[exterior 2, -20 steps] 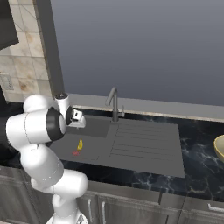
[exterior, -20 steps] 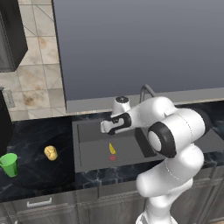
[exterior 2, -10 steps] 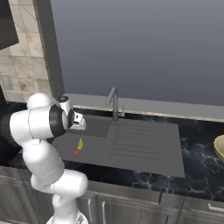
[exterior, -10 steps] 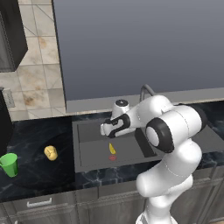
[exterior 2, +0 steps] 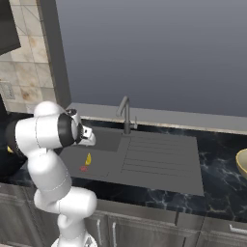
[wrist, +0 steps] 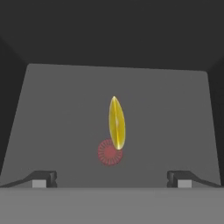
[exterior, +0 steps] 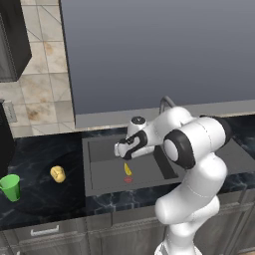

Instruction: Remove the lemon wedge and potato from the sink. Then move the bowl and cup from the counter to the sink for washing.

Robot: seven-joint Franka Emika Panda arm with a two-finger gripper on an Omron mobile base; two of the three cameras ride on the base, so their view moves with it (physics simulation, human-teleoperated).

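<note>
- Since a second ago the hand (exterior: 122, 151) has dipped lower over the sink; the lemon wedge (exterior: 128, 169), the potato (exterior: 58, 174) and the cup (exterior: 11, 187) lie where they did.
- Its two dark fingers (wrist: 43, 179) are spread wide apart, and nothing is between them.
- From the hand's own camera, the lemon wedge (wrist: 117, 123) sits straight ahead, in the gap between the two fingers but farther off, not touched.
- The wedge lies flat on the sink floor, about the middle of the basin, with one pointed end touching the little red drain (wrist: 109, 152).
- From the right side, the hand (exterior 2: 89, 137) hangs above the left part of the sink (exterior 2: 159, 164), just over the lemon wedge (exterior 2: 88, 158) and the drain (exterior 2: 84, 169).
- The dark faucet (exterior 2: 124, 112) stands at the back edge of the sink, and the ribbed drainboard (exterior 2: 157, 159) lies on the sink's right part.
- The potato is out of the sink. It rests on the dark desk (exterior: 45, 196), just left of the sink's left edge.
- The green cup stands upright near the left front corner of the desk, well apart from the sink.
- The tan bowl (exterior 2: 242, 162) sits on the desk far to the right of the sink, cut off by the picture's edge.
</note>
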